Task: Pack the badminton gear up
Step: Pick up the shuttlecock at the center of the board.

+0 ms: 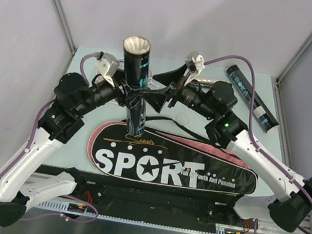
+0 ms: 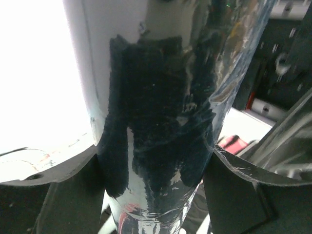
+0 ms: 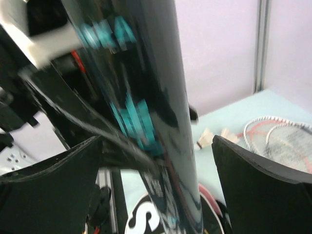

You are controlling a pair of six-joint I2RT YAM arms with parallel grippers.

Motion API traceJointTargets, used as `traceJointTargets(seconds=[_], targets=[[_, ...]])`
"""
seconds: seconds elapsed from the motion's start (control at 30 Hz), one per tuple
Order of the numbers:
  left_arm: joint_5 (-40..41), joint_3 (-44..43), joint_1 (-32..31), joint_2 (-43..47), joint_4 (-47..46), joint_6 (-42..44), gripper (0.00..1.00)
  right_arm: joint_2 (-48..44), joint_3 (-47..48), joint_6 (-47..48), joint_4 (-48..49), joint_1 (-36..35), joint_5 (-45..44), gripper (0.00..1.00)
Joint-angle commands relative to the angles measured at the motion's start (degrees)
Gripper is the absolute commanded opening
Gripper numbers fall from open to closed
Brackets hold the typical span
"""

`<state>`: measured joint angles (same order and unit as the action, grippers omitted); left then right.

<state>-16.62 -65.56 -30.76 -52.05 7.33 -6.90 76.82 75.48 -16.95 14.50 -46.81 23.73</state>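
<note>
Tall dark glossy tube with teal print (image 1: 136, 69) stands upright, clamped by the left gripper (image 1: 125, 92). The right gripper (image 1: 161, 92) straddles it wide open, empty. Seemingly a handover; the right jaws must next close squarely.

— Where does the top camera sit?
— High, above and behind the arms (image 1: 31, 156), looking down and forward over the whole table (image 1: 163, 66) to the far wall. I see everything from it, small.
— And your wrists?
— Left wrist is jammed right against the upright tube (image 2: 156, 146); it fills my frame. Right wrist faces that tube from the opposite side, also close, looking past it to the rackets (image 3: 278, 134) and wall.
— Overlap?
— All three catch the tube; top and right wrist share the bag (image 1: 166, 166).
</note>
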Motion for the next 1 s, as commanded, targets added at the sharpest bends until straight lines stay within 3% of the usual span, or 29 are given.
traceJointTargets(seconds=[0.0, 0.17, 0.3, 0.57, 0.77, 0.83, 0.93, 0.97], targets=[[-8.8, 1.3, -1.1, -1.8, -2.2, -2.4, 0.21, -4.6, 1.9, 1.2, 4.7, -0.5, -6.3, 1.0], [-7.0, 2.3, -1.1, -1.7, -2.3, -3.1, 0.2, -8.0, 1.7, 3.1, 0.0, -0.4, -9.3, 1.0], [-8.5, 2.6, -1.1, -2.7, -3.7, -4.3, 0.19, -5.9, 1.7, 2.9, 1.1, -1.2, -8.8, 1.0], [-10.5, 3.3, -1.2, -3.8, -7.2, -6.5, 0.18, -0.2, 1.7, 5.3, 4.4, -4.7, -17.0, 0.98], [-13.7, 5.3, -1.2, -4.7, -11.4, -7.3, 0.2, 2.4, 1.7, 6.8, 6.1, -5.1, -17.8, 0.87], [-14.1, 5.9, -1.2, -5.1, -12.3, -8.4, 0.23, 2.3, 1.7, 7.5, 4.8, -4.4, -15.6, 0.78], [-12.0, 5.4, -1.2, -6.4, -12.7, -9.8, 0.37, 2.0, 1.6, 7.0, 3.2, -1.7, -10.8, 0.59], [-10.7, 5.2, -1.2, -6.5, -12.8, -10.3, 0.46, 1.8, 1.4, 6.8, 2.6, -1.0, -10.3, 0.55]])
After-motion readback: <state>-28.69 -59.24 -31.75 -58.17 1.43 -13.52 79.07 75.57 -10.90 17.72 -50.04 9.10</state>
